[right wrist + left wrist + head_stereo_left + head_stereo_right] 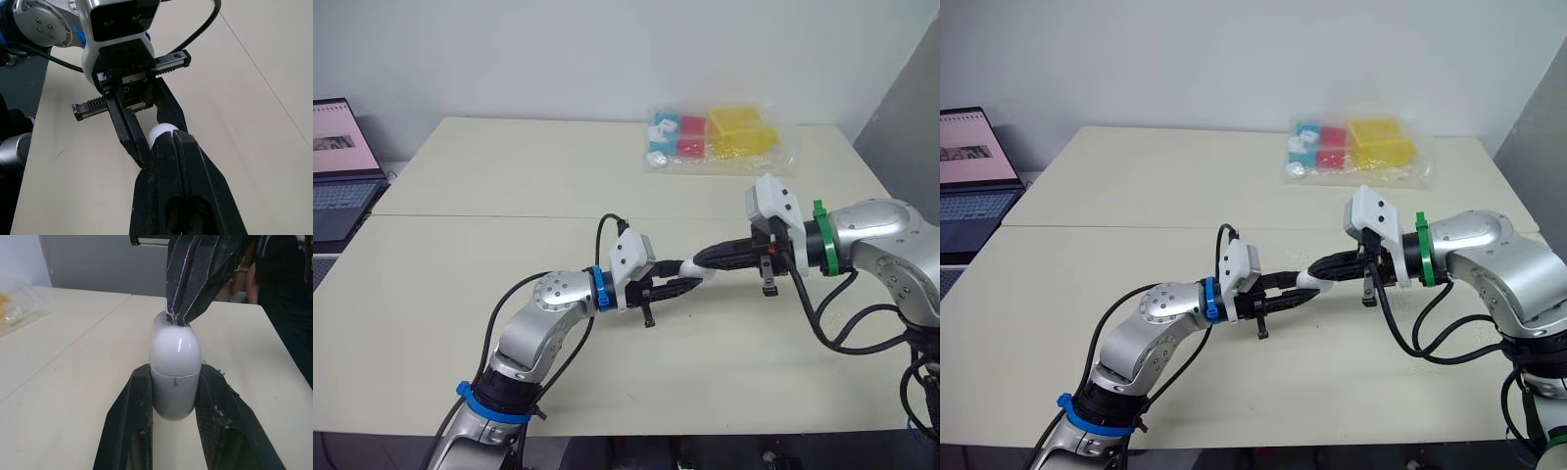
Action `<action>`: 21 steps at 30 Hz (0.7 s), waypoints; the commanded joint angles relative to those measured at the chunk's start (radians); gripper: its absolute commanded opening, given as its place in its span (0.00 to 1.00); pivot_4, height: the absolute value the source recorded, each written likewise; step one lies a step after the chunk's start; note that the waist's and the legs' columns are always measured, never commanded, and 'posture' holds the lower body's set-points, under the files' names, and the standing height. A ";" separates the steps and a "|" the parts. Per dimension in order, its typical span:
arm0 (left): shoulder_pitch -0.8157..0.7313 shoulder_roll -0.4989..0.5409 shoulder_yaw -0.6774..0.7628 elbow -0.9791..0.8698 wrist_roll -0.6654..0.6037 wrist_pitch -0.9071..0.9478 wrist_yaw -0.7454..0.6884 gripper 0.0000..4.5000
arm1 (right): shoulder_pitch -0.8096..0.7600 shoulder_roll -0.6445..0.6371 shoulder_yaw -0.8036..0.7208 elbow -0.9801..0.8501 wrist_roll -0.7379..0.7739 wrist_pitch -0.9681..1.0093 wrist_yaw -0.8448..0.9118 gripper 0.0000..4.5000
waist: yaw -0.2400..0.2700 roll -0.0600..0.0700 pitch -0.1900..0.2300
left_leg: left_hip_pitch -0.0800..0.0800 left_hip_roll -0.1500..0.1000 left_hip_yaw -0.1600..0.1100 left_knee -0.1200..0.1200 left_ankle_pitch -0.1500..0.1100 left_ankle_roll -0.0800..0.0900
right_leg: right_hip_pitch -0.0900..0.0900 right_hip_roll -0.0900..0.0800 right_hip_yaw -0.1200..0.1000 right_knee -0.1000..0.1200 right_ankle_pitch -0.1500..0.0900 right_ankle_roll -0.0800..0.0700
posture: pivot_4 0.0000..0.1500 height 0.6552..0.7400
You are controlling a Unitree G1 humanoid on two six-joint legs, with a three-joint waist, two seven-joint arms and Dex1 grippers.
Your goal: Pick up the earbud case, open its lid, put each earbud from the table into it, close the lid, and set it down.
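Centre of the frame, above the table (509, 166): the left gripper (674, 286) clamps a white earbud case (175, 382) by its lower half. The right gripper (172, 142), fingers pressed together, touches the lid end. Prying hard there could twist the smooth case loose.

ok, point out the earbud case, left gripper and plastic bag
earbud case (175, 367): left wrist view, white front.
left gripper (681, 283): left eye view, between fingertips.
plastic bag (785, 147): left eye view, clear right edge.
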 commanded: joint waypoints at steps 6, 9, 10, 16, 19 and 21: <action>-0.123 -0.033 0.078 0.164 -0.171 0.487 0.117 0.18 | 0.254 -0.063 -0.145 -0.084 -0.191 -0.294 -0.089 0.00 | 0.001 0.000 0.000 | 0.000 -0.001 -0.001 0.000 0.000 0.000 | 0.000 0.000 -0.001 -0.001 0.000 0.001 | 1.00 1.00; -0.147 -0.018 0.077 0.218 -0.192 0.618 0.120 0.18 | 0.330 -0.054 -0.161 -0.114 -0.215 -0.338 -0.114 0.00 | -0.007 0.000 0.000 | 0.000 -0.001 0.000 0.000 0.000 0.000 | 0.000 0.000 0.000 0.000 0.000 0.001 | 1.00 1.00; -0.152 -0.014 0.075 0.226 -0.193 0.638 0.119 0.18 | 0.342 -0.054 -0.163 -0.120 -0.214 -0.339 -0.115 0.00 | -0.008 0.000 0.000 | 0.000 0.000 0.000 0.000 0.000 0.000 | 0.000 0.000 0.000 0.000 0.000 0.001 | 1.00 1.00; -0.177 -0.022 0.122 0.333 -0.196 0.718 0.130 0.18 | 0.425 -0.047 -0.146 -0.176 -0.231 -0.350 -0.129 0.00 | -0.005 0.000 0.000 | 0.002 0.000 -0.002 0.000 0.000 0.000 | 0.001 0.001 -0.001 0.002 0.000 0.000 | 1.00 1.00; -0.178 -0.009 0.123 0.346 -0.186 0.727 0.132 0.25 | 0.432 -0.054 -0.135 -0.176 -0.246 -0.365 -0.118 0.00 | -0.006 0.000 0.000 | 0.003 -0.001 -0.001 0.000 0.000 0.000 | 0.001 0.000 0.000 0.002 0.000 0.000 | 1.00 1.00; -0.175 -0.007 0.138 0.351 -0.184 0.730 0.143 0.38 | 0.429 -0.055 -0.135 -0.170 -0.248 -0.368 -0.116 0.00 | -0.006 0.000 0.000 | 0.003 -0.001 0.000 0.000 0.000 0.000 | 0.001 0.000 0.000 0.002 0.000 0.000 | 1.00 1.00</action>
